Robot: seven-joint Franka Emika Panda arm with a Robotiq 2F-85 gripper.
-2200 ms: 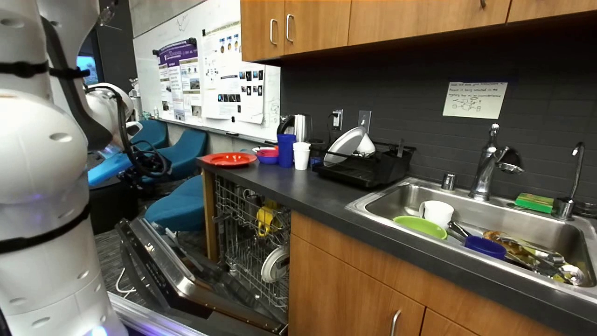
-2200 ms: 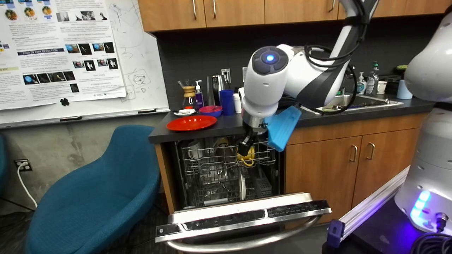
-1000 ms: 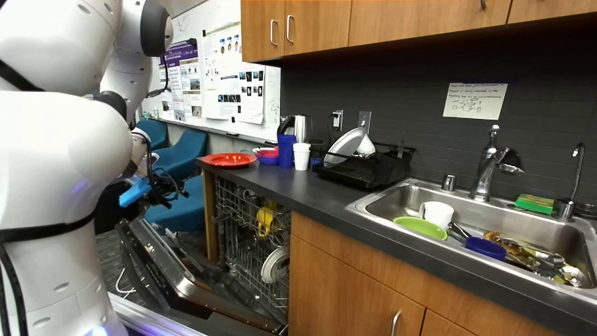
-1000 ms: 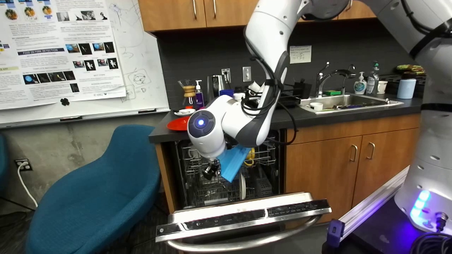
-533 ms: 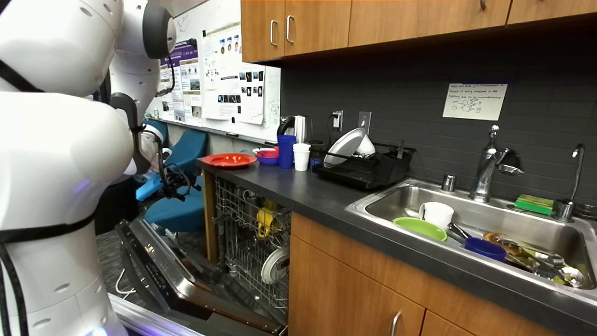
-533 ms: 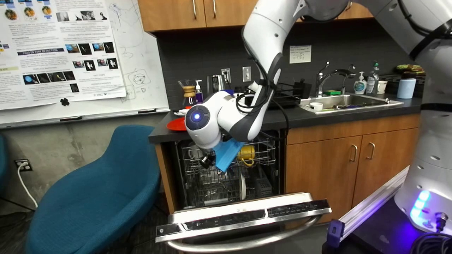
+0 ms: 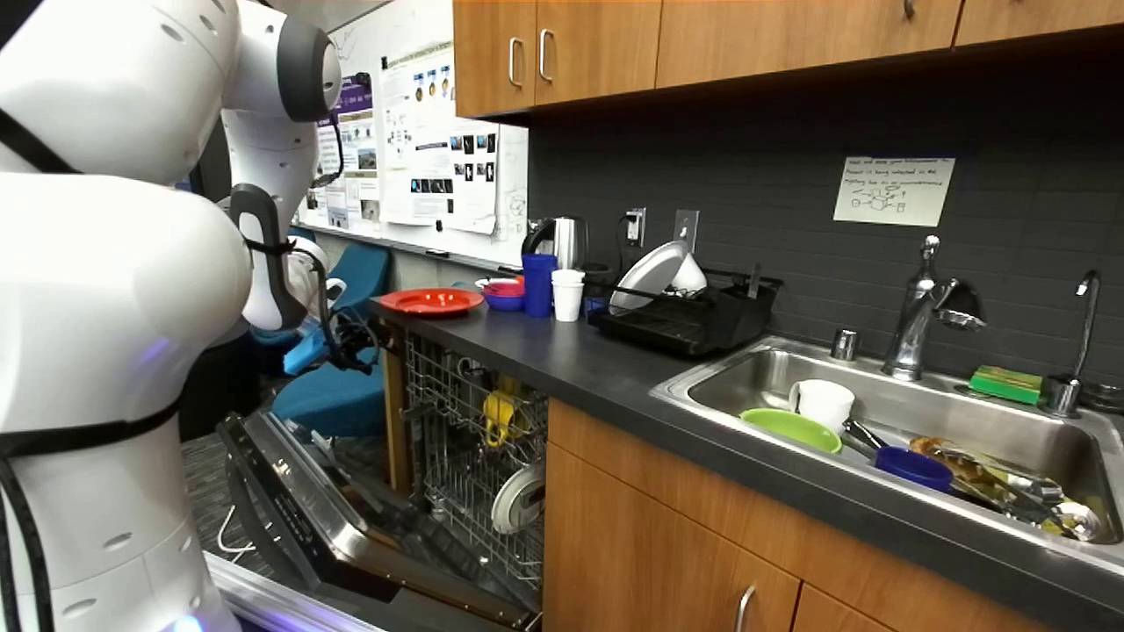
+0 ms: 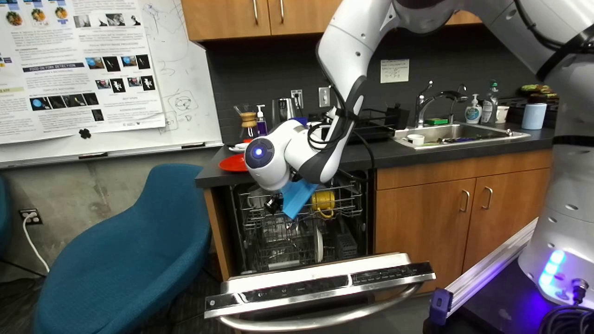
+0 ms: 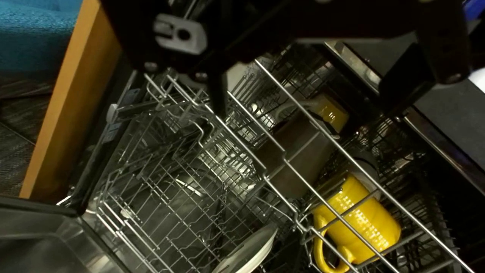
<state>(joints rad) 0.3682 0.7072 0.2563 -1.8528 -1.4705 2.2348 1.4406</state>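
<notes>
1. Wrist view: claw apart, empty, near upper rack; skewed advance could snag wires.
2. In an exterior view: yellow mug in rack, right of claw; sideswing could knock it.
3. In an exterior view: slack cables could catch table edge.

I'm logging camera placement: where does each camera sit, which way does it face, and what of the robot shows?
Exterior view: close by the arm, which fills the left; faces obliquely across counter and sink.
Exterior view: before the open dishwasher, facing it; arm extends from base at right.
Wrist view: mounted by the tool, seen along the top; faces into the dishwasher.
Shared: both exterior views show the red plate; the yellow mug shows in all three.
</notes>
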